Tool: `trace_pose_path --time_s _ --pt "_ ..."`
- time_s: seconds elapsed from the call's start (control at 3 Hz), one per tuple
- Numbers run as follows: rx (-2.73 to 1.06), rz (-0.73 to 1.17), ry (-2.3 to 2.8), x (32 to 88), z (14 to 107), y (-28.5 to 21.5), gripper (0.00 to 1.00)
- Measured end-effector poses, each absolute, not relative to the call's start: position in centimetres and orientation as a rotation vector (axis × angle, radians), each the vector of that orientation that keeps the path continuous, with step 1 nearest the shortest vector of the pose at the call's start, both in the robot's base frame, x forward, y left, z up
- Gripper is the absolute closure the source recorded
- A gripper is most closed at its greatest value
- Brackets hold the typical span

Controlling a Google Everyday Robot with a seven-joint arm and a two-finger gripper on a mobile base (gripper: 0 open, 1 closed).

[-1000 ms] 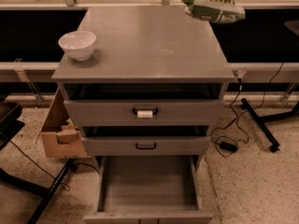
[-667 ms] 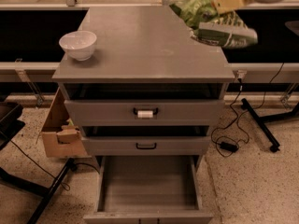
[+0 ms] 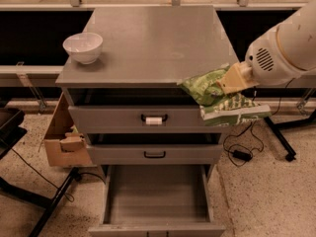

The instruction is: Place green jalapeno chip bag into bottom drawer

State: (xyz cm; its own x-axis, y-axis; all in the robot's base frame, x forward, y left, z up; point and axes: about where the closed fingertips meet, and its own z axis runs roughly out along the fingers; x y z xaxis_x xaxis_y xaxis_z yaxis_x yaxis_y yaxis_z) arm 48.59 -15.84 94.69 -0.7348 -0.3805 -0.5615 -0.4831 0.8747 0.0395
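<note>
The green jalapeno chip bag [image 3: 222, 100] hangs in the air at the right front corner of the grey cabinet, level with the top drawer. My gripper [image 3: 228, 81] is shut on the bag's upper edge, its tan fingers reaching in from the white arm [image 3: 284, 48] at the right. The bottom drawer [image 3: 157, 195] is pulled open below, its flat grey inside bare. The bag is above and to the right of the drawer opening.
A white bowl [image 3: 83, 47] stands on the cabinet top [image 3: 153, 38] at the left. The top drawer has a white-labelled handle [image 3: 154, 119]; the middle drawer handle [image 3: 154, 154] is plain black. A cardboard box [image 3: 64, 139] sits at the left, and black cables [image 3: 242, 152] and a stand leg at the right.
The arm has brought the bag down and forward, from above the cabinet's back right corner to its front right corner, at top-drawer height.
</note>
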Motion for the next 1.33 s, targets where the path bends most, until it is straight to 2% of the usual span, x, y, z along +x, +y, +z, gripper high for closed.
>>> trace_pose_path --time_s 0.33,0.67,1.33 --pt "-0.621 0.249 2.487 48.6 94.5 -15.8 1.00" --pt "-0.539 0.328 2.530 49.8 89.5 -15.8 1.00" --pt "-0.371 0.628 2.620 49.4 72.0 -11.5 1.00"
